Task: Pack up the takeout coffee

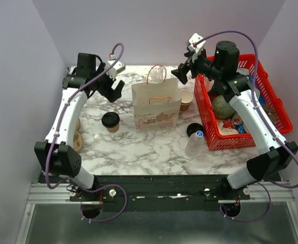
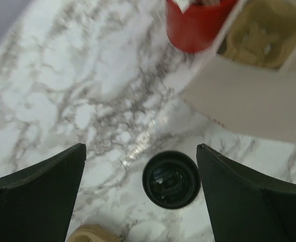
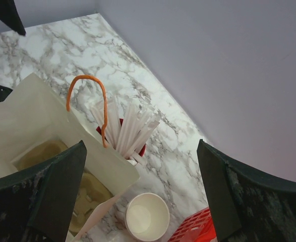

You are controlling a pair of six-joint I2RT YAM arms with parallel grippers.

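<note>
A white and grey marble worktop (image 1: 138, 147) is seen, with pale walls around it. A red basket (image 1: 225, 140) is set at its right side. The things inside it are partly hidden by the right arm and are hard to make out. A white paper bag (image 1: 156, 109) is stood open in the middle. The left hand (image 1: 113, 91) is held spread wide, with nothing in it. The right hand (image 1: 180, 75) is held open and empty too. A red cup (image 2: 195, 27) is mostly hidden behind the bag. The takeout coffee (image 1: 110, 121) is stood just left of the bag. From the left wrist only its black lid is seen. A tan thing (image 2: 90, 235) is cut off at that view's bottom edge.
</note>
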